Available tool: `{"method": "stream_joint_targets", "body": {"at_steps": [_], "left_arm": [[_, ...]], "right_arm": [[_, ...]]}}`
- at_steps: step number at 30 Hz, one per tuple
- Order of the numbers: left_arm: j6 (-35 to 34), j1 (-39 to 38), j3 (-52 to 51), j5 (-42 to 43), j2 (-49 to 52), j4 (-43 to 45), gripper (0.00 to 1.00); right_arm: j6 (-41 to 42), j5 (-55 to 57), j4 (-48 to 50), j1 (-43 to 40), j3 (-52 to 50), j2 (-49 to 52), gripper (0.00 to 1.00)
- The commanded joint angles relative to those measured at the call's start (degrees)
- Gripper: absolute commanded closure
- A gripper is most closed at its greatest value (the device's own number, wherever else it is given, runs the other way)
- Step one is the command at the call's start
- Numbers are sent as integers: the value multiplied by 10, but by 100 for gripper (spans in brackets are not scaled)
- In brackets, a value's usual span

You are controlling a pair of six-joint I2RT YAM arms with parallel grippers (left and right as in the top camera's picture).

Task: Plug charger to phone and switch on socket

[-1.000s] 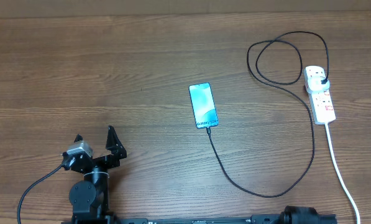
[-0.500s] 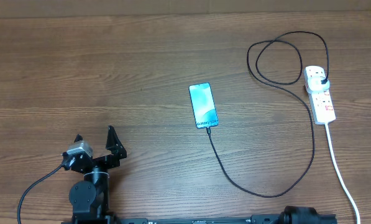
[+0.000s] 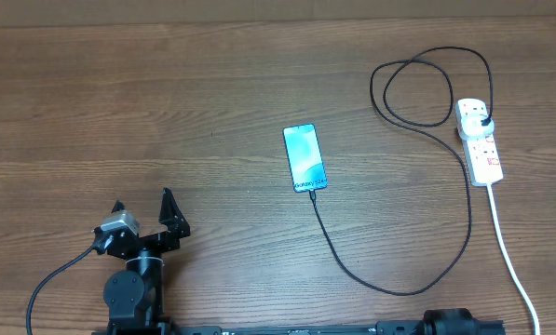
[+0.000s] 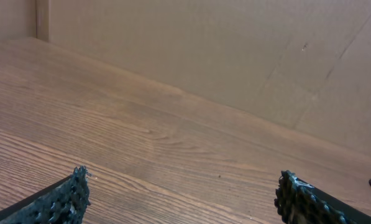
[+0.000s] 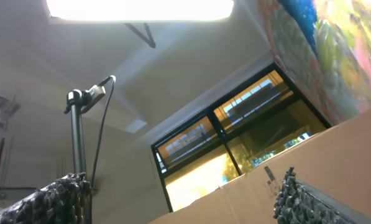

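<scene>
The phone (image 3: 305,157) lies flat mid-table with its teal screen lit. The black charger cable (image 3: 389,289) meets the phone's near end, sweeps right, loops at the back and ends in a white adapter (image 3: 483,121) seated in the second-farthest outlet of the white socket strip (image 3: 481,142). How the red switch marks stand is too small to tell. My left gripper (image 3: 144,207) rests open at the front left, far from the phone; the left wrist view shows its wide gap (image 4: 184,194) over bare wood. My right gripper (image 5: 182,194) is open, pointing up at the ceiling, holding nothing.
The socket's thick white cord (image 3: 512,265) runs to the table's front right edge. A cardboard wall (image 4: 235,50) lines the far side of the table. The right arm's base (image 3: 454,323) sits at the front edge near the cable's lowest bend.
</scene>
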Motion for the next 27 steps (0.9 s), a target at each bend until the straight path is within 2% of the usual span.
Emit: {"method": "stream_joint_targets", "body": {"at_steps": [1,6,25,27], "left_arm": [[13,-4,-7,2,-6,4,1],[13,-4,-7,2,-6,4,0],[14,-4,-7,-1,-5,4,0],[38,-4,-7,1,-5,4,1]], "right_arm": [[-2,28,0,6,1,0,0],[-2,80,21,4,-5,0,0],[-2,82,51,3,-19,0,0],[0,81,63,3,-27,0,0]]}}
